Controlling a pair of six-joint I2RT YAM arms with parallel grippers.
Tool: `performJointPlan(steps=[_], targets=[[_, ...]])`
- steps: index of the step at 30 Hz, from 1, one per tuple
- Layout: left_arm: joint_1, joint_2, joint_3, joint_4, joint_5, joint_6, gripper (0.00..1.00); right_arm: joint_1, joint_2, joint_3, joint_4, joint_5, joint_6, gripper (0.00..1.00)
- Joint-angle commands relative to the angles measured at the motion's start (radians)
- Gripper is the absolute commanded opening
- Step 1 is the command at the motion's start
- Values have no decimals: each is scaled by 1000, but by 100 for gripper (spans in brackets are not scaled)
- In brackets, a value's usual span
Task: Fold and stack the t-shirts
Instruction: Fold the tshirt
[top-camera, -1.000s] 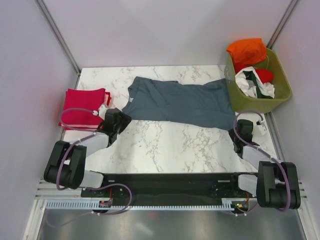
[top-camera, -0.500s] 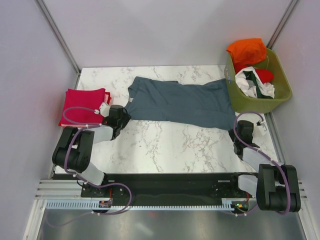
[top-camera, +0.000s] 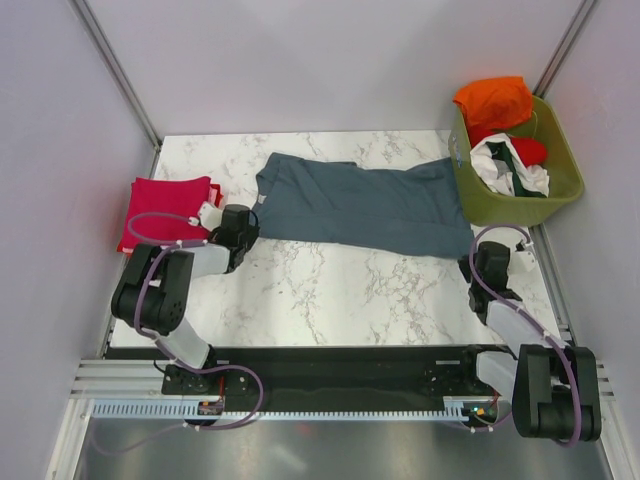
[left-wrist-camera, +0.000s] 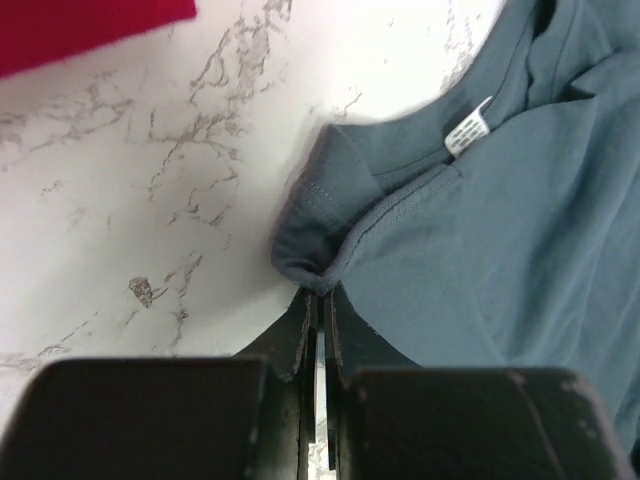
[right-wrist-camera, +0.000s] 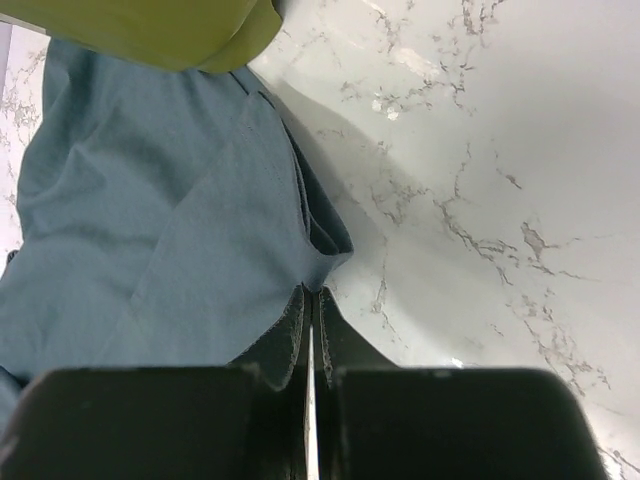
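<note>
Overhead view: grey shirt (top-camera: 365, 205) spread flat mid-bench (top-camera: 340, 290), neck to left, hem end touching green basket (top-camera: 565, 192). Folded red shirt (top-camera: 168, 212) at far left.
Left wrist view shows neck label (left-wrist-camera: 467, 130) and left pincer (left-wrist-camera: 318, 300) pinched tight on fold of grey shirt near collar.
Right wrist view: right pincer (right-wrist-camera: 310, 300) closed on hem corner of grey shirt.
Basket holds orange garment (top-camera: 493, 100), white garment (top-camera: 510, 168), red garment (top-camera: 528, 150); anything beneath hidden.
Count: two shirts on bench, two pincers, one basket.

Matt cloth on glossy stone
Blue-grey t-shirt (top-camera: 370, 205): soft matt cotton; tabletop (top-camera: 330, 290): polished veined marble; basket (top-camera: 500, 205): seemingly smooth plastic.
</note>
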Motion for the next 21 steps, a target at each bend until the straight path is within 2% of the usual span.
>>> performJointPlan(steps=[1, 6, 11, 21], targets=[[0, -75, 15, -9, -105, 40, 2, -3, -31, 36, -45, 32, -13, 0], [-1, -219, 41, -176, -156, 88, 2, -3, -39, 106, -134, 23, -18, 0], [-1, -356, 0, -234, -123, 106, 2, -3, -60, 180, -197, 3, -49, 0], [-1, -499, -77, -374, -112, 86, 2, -3, -142, 147, -281, -40, -50, 0]])
